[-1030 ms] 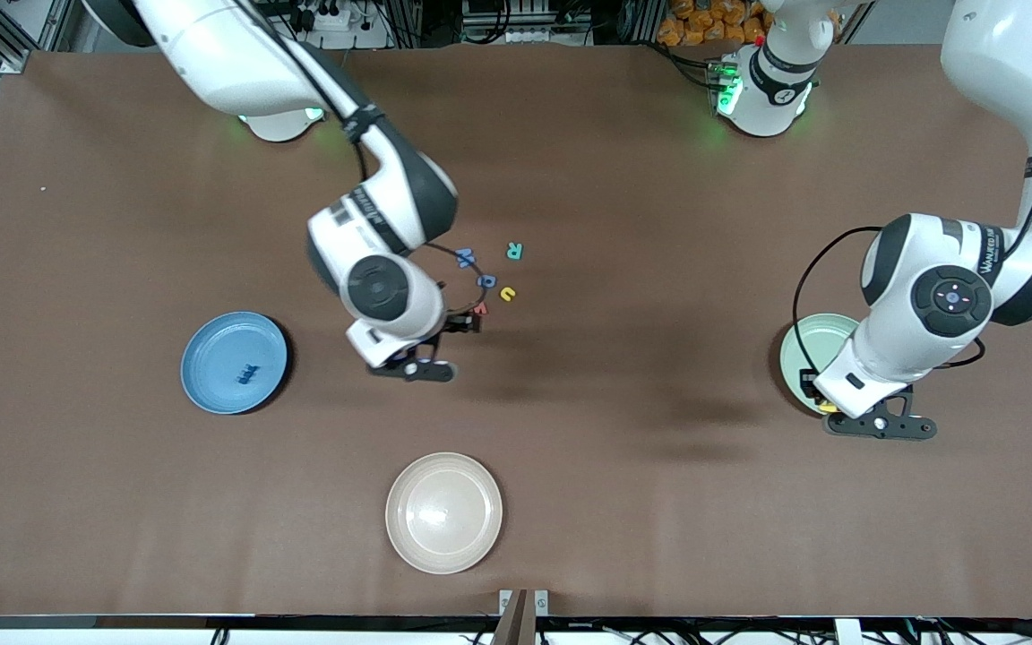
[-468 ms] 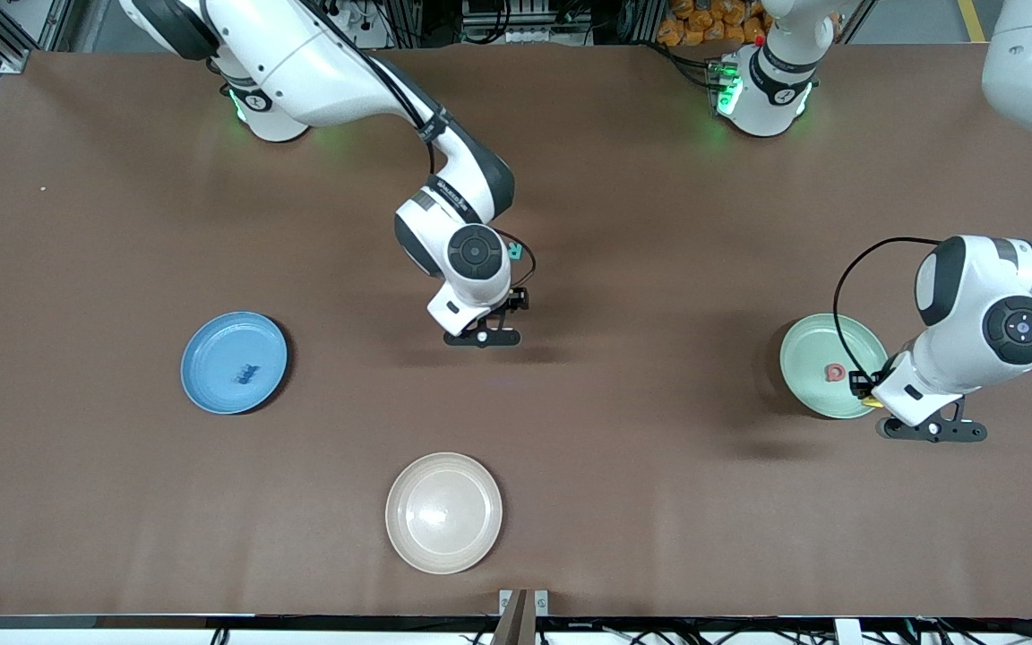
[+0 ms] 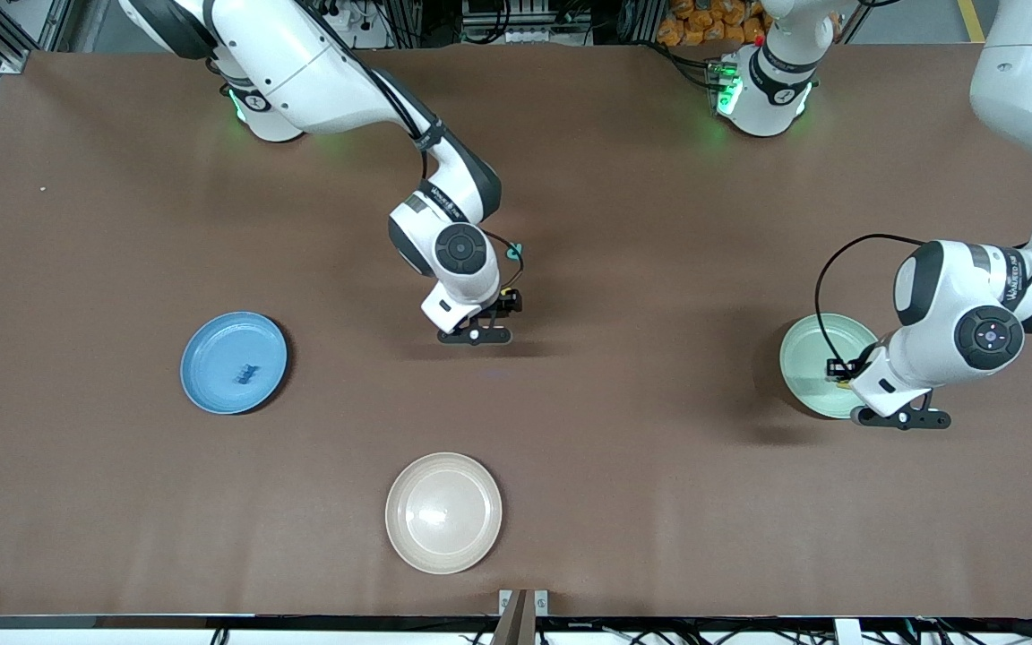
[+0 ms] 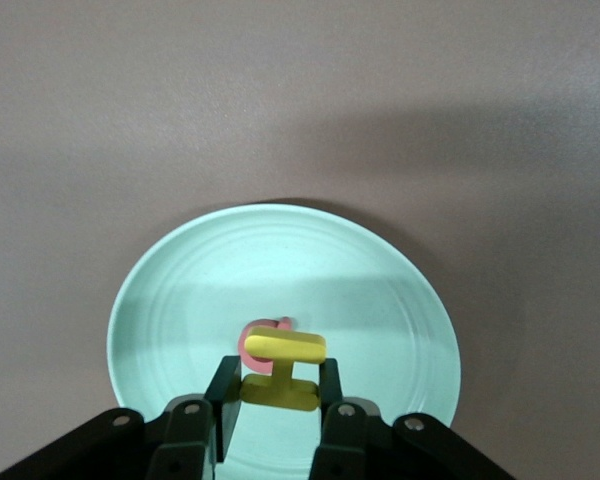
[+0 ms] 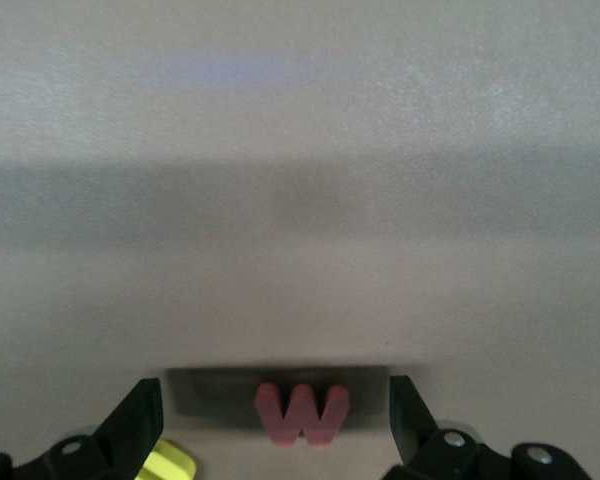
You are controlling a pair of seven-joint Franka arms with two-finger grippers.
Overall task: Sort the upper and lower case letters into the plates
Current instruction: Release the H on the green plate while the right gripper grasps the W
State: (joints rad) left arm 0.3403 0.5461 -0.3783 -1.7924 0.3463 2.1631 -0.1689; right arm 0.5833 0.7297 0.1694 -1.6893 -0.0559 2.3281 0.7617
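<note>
Brown matting is covering the whole table [image 3: 623,502], giving the small bright pieces a plain ground to be seen against. Two white arms are reaching in from their bases, each working its own end so that their paths are not crossing. Three round plates are lying well apart: a shallow light blue matte plate [image 3: 211,345] toward the right arm's end, already holding a small dark blue letter [image 3: 248,372]; a pale mint green matte plate [image 3: 807,358] toward the left arm's end; and a beige cream plate [image 3: 443,512] nearest the front camera, which appears to be taking no part in the sort. The left gripper [image 4: 277,385] is hanging over the mint plate with its jaws clamped on a flat yellow toy letter [image 4: 285,350], gripping it across its width so that the piece is riding level; judging by this position, it is being carried there for release. Directly beneath it, a small red letter [image 4: 265,340] is lying in the middle of that plate, so the yellow piece is likely to land on or beside it. The right gripper [image 5: 277,425] is standing low over the loose letters in the middle of the table, its fingers spread wide on either side of a red letter W [image 5: 302,412], a stance suited to closing on that piece next. A second yellow letter [image 5: 168,464] is lying just beside one finger, and a teal letter [image 3: 516,249] is showing at the edge of the right arm's wrist; the remaining loose letters are hidden beneath that arm.
</note>
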